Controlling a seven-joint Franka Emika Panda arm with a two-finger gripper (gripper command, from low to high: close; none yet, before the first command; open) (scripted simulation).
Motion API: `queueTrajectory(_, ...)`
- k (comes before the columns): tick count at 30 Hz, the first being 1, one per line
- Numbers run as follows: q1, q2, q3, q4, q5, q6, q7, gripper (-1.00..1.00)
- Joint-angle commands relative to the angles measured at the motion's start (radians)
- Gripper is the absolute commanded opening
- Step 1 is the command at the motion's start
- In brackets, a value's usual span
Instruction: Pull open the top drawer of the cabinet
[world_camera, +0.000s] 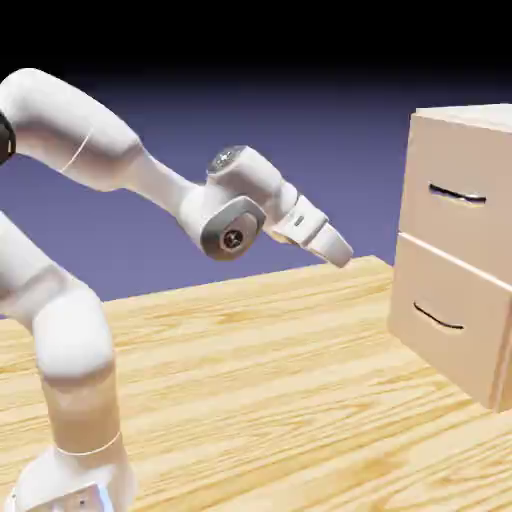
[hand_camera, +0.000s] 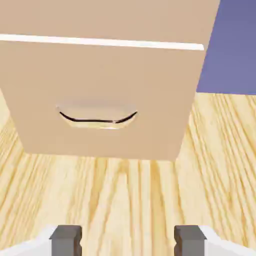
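Hovering above the wooden table (world_camera: 220, 370), my gripper (hand_camera: 128, 241) has its two fingers apart, with nothing between them; the cabinet (world_camera: 455, 250) stands at the exterior view's right, and its top drawer (world_camera: 440, 225) is above the lower drawer (hand_camera: 107, 77), well apart from me

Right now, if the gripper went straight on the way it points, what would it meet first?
Probably the table just in front of the cabinet, or else the low part of the lower drawer; depth is unclear, so I can't say which.
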Motion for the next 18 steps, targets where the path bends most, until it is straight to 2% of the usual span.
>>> queueTrajectory(1,-0.003,0.012,0.005,0.015,-0.044,-0.005,-0.028,0.00)
queueTrajectory(18,-0.051,0.215,0.081,0.275,-0.783,-0.096,-0.498,0.00)
